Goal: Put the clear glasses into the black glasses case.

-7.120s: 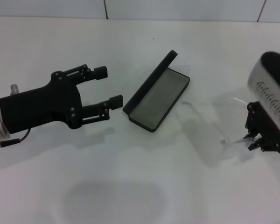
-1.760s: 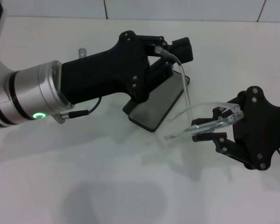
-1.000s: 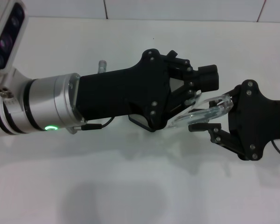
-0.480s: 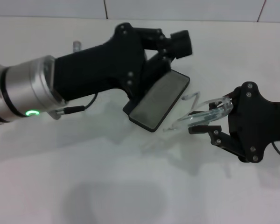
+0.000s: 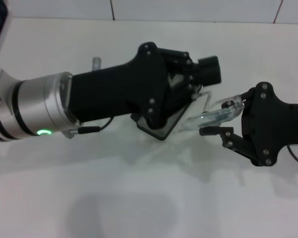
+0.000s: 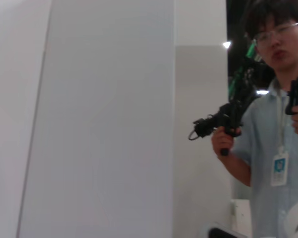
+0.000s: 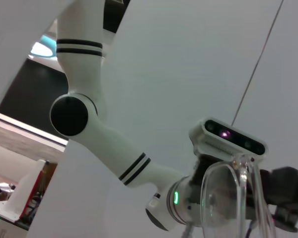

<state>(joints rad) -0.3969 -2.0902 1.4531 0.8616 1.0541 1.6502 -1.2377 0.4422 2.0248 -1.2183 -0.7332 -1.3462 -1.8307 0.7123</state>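
While the transparent plastic clear glasses (image 5: 214, 115) hang in the air just right of the rectangular black glasses case (image 5: 165, 126), the right gripper (image 5: 227, 119) has them pinched by the lens end. Left gripper (image 5: 201, 79) reaches over the open case, fingers nearly closed, near one thin clear arm. White table (image 5: 139, 198) underneath.
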